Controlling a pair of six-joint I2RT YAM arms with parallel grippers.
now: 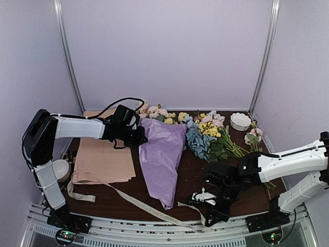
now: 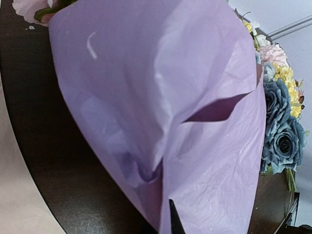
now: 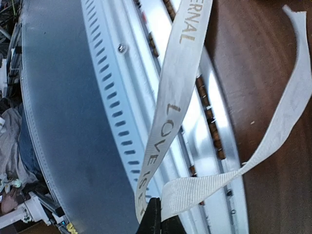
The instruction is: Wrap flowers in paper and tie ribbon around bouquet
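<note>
Half the task appears done: the flowers (image 1: 159,114) lie wrapped in the paper (image 1: 162,154) on the tabletop (image 1: 191,177), its edge seemingly pinched by the closed left claw (image 1: 138,136), while the ribbon (image 3: 170,112), not yet tied, is clamped in the tightly closed right claw (image 3: 157,222).

You had the bouquet (image 1: 162,154) lying flat on the table (image 1: 195,175), a cone with its narrow tip toward the near edge and its wide mouth toward the far side. The paper (image 2: 161,97) was thin, lilac and crinkled, one flap lapped over another with a dark slit between them. The flowers (image 1: 157,112), pale pink and yellow with green leaves, poked out at the wide end. The ribbon (image 3: 170,112), cream with gold lettering reading "LOVE IS", trailed along the table's near edge past the cone's tip, doubled into a fold pinched in your right gripper (image 3: 158,222).
</note>
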